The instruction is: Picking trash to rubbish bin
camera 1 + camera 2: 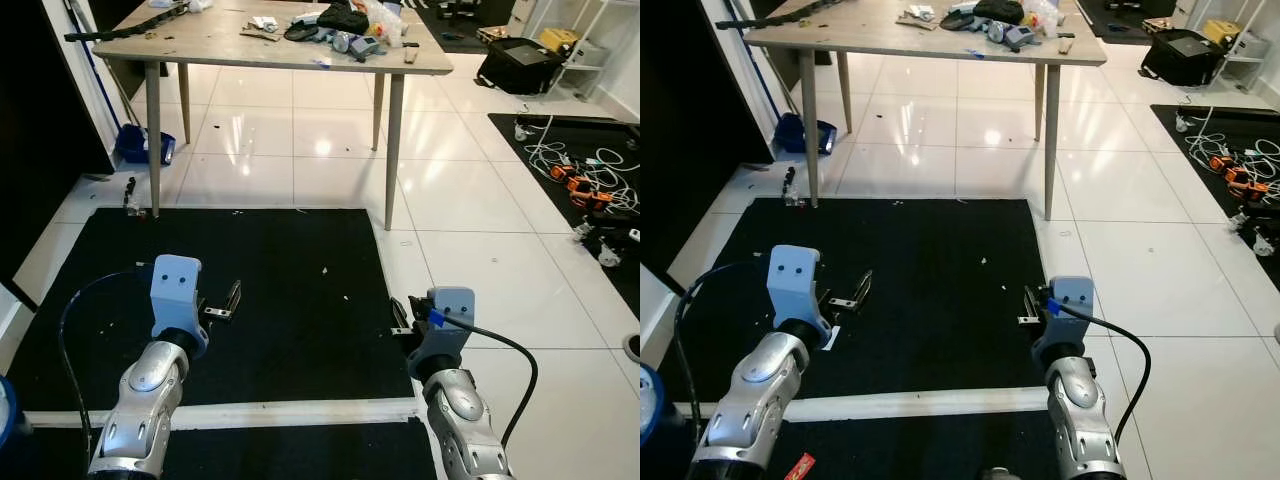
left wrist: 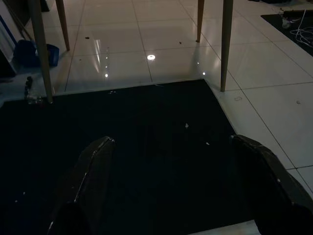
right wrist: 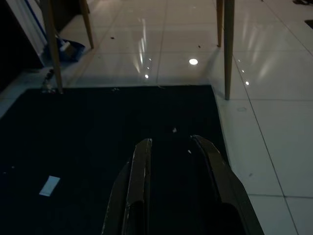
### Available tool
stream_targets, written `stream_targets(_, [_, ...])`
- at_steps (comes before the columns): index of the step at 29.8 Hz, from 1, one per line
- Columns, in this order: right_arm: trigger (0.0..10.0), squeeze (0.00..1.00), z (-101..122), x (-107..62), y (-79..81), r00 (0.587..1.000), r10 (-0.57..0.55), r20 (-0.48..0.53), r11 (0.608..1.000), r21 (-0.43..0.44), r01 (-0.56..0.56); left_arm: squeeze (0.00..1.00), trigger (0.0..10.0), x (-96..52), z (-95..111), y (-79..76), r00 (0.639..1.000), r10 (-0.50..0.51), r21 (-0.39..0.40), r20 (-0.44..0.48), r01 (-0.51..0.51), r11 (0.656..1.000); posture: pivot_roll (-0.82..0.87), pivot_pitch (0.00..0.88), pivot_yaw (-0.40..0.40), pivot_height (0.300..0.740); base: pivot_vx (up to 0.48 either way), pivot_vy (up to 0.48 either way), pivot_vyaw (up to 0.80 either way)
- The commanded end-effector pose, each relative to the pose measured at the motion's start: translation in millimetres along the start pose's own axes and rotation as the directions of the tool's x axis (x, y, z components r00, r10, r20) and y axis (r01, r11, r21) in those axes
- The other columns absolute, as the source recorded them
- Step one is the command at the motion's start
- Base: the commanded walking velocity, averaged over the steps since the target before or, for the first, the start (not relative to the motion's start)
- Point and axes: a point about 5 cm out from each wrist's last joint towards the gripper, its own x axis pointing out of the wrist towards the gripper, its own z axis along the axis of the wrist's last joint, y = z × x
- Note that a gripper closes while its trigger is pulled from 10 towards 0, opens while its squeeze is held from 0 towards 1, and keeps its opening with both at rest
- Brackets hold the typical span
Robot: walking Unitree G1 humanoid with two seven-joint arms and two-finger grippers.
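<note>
I stand over a black mat with both arms held forward and low. My left gripper hovers over the mat's left part, its fingers spread wide with nothing between them. Just behind it a small white paper scrap lies on the mat. My right gripper hangs near the mat's right edge, its fingers a narrow gap apart and empty. Tiny white crumbs dot the mat. A red wrapper lies by my left arm.
A wooden table piled with clutter stands beyond the mat, its legs at the mat's far edge. A blue dustpan sits far left, cables and a black case right. A blue rounded rim shows at my lower left.
</note>
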Motion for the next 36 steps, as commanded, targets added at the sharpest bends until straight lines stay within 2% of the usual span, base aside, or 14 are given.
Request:
stream_targets(1, [10.0, 0.00, -5.7, -4.3, -4.2, 0.999, -0.015, -0.031, 1.000, 0.006, 0.016, 0.00, 10.0, -2.3, -2.2, -4.0, 1.000, -0.012, -0.003, -0.003, 0.012, 1.000, 0.01, 0.155, -0.005, 0.740, 0.000, 0.000, 0.00])
stream_targets(10, [10.0, 0.00, -5.4, -2.8, -1.4, 0.999, 0.010, -0.032, 1.000, 0.016, -0.009, 0.00, 10.0, -2.3, -1.1, -4.0, 1.000, 0.001, -0.009, 0.007, -0.001, 1.000, 0.01, 0.164, -0.008, 0.740, 0.000, 0.000, 0.00])
stream_targets(18, [10.0, 0.00, -4.1, -1.8, 1.7, 0.999, 0.020, -0.027, 1.000, 0.021, -0.019, 0.00, 10.0, -3.5, 2.4, -0.3, 0.999, 0.025, -0.041, 0.029, -0.024, 0.999, 0.03, 0.159, -0.007, 0.740, 0.282, 0.000, 0.00])
stream_targets(29, [10.0, 0.00, -3.4, -1.8, -0.9, 0.999, 0.014, -0.031, 1.000, 0.002, -0.014, 0.00, 10.0, -3.2, 4.5, 0.6, 0.999, 0.022, -0.037, 0.032, -0.021, 0.999, 0.03, 0.170, -0.012, 0.740, 0.334, 0.000, 0.00])
stream_targets(36, [10.0, 0.00, -1.6, -1.8, 3.0, 0.999, 0.037, -0.022, 0.999, -0.002, -0.037, 0.00, 10.0, -5.6, 4.2, 2.6, 0.999, 0.033, -0.041, 0.029, -0.031, 0.999, 0.03, 0.177, -0.016, 0.740, 0.352, 0.000, 0.00])
